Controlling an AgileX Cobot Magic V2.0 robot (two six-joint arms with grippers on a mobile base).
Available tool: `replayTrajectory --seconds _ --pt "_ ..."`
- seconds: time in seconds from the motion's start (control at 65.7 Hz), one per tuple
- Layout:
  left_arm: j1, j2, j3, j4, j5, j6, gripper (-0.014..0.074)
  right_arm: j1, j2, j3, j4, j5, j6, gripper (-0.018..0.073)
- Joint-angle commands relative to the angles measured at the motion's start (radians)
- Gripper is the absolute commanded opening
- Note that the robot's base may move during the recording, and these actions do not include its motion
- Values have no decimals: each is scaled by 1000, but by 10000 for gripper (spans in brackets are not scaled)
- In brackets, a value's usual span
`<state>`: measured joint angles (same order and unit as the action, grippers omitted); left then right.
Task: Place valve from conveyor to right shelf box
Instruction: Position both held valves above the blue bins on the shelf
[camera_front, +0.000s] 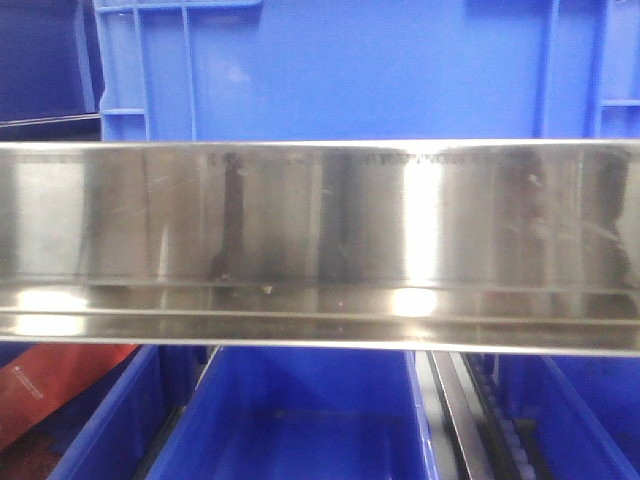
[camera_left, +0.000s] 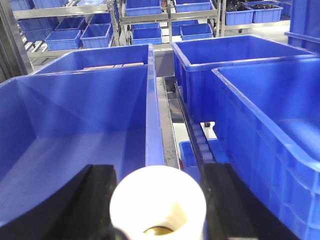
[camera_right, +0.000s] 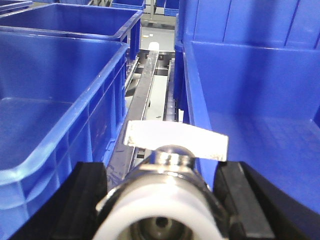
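In the left wrist view, the white cap of a valve (camera_left: 157, 200) fills the space between the black fingers of my left gripper (camera_left: 159, 172), which is shut on it. That gripper hovers over the rim between two blue shelf boxes (camera_left: 154, 125). In the right wrist view, a silver valve (camera_right: 167, 165) with a white cap and a white cross piece sits between the fingers of my right gripper (camera_right: 161, 170), shut on it. It hangs over the roller gap beside an open blue box (camera_right: 250, 85) on the right. The conveyor is out of view.
A polished steel shelf rail (camera_front: 320, 240) crosses the front view, with blue boxes above and below (camera_front: 310, 420) and a red item (camera_front: 50, 390) at lower left. More blue boxes (camera_left: 270, 95) and a second one (camera_right: 60, 115) flank the grippers. Racks of bins (camera_left: 75, 35) stand behind.
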<state>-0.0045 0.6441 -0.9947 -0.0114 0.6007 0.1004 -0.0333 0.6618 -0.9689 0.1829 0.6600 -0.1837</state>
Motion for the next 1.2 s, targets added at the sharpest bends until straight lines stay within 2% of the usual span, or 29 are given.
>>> replayTrajectory --seconds 0.0,1.187 --pt "-3 -6 -7 -2 -52 -5 -111 -1 -6 -18 -3 -84 -1 -151" --pt "-3 -6 -7 -2 -57 -5 -111 -1 -6 -18 -3 -86 -1 -151"
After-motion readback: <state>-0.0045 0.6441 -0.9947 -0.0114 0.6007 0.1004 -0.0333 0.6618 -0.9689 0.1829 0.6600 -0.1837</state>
